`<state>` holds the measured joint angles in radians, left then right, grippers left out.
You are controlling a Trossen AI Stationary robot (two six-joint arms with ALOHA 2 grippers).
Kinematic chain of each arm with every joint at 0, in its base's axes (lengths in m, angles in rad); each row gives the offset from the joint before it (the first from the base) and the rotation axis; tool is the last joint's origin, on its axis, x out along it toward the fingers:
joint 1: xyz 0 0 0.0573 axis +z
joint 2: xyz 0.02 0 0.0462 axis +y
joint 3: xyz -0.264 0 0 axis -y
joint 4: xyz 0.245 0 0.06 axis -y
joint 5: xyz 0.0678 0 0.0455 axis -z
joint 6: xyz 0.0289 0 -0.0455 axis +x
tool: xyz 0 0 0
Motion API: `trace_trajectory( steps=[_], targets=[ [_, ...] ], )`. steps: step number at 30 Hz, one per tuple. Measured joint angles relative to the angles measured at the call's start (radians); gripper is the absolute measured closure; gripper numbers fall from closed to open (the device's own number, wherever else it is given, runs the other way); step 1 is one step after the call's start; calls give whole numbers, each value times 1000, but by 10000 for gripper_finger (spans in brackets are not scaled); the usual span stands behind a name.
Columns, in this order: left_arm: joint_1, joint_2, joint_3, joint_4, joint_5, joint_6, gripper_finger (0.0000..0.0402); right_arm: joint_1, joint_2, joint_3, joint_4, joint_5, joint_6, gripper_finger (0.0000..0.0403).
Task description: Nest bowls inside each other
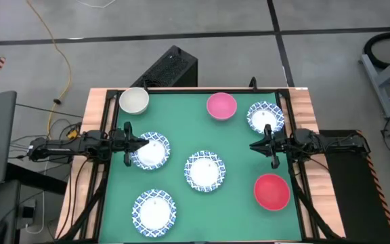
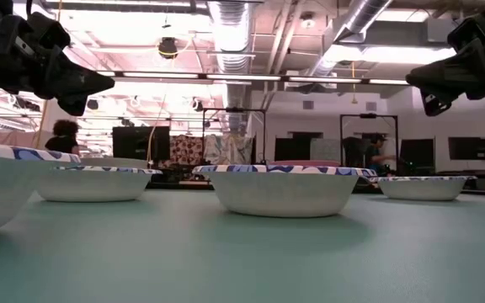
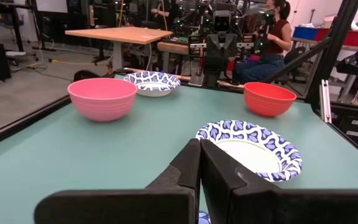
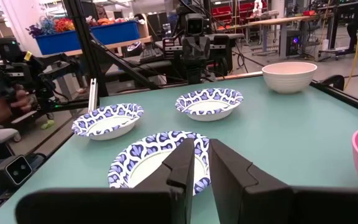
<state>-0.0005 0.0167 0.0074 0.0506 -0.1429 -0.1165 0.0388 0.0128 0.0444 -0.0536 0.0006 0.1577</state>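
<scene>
Seven small round bowls spread singly over green desk (image 1: 242,203), none nested. Left gripper (image 1: 143,144) jaws shut, empty, above blue-rimmed white bowl (image 1: 150,150). Right gripper (image 1: 254,144) jaws slightly parted, empty, between pink bowl (image 1: 221,106) and red bowl (image 1: 271,190); both apparently poised for first pick.

a green mat (image 1: 235,146) is covering the bench (image 1: 99,102), whose wooden edges are showing at both sides. a yellow cable (image 1: 58,54) is trailing across the grey floor (image 1: 181,20) beyond it, near a black box (image 1: 171,68) standing at the bench's far edge. a seated person (image 3: 272,40) is working in the room behind, beside a wooden table (image 3: 120,34). blue bins (image 4: 98,34) are sitting on a far shelf.
</scene>
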Motion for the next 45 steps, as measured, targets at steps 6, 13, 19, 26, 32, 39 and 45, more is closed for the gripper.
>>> trace_trajectory(
  steps=[6, 13, 19, 26, 32, 39, 45],
  targets=[
    [0, 0, 0, 2, -4, 0, 401, 0, 0, 0, 0, 0, 0, 330],
    [0, 0, 0, 9, -21, -114, 401, 0, 0, 0, 50, 5, 159, 330],
    [0, 0, 4, 21, -46, -274, 401, -2, 0, 0, 124, 36, 235, 330],
    [0, 6, 71, 88, -172, -295, 401, -2, 0, 0, 257, 54, 230, 330],
    [0, 21, 178, 74, -182, -253, 401, -2, 0, 0, 383, 54, 145, 330],
    [0, 131, 350, -74, -122, -183, 401, -2, 37, 65, 369, 169, -51, 330],
    [0, 288, 506, -281, -106, -103, 398, -2, 168, 208, 246, 188, -131, 312]
  ],
)
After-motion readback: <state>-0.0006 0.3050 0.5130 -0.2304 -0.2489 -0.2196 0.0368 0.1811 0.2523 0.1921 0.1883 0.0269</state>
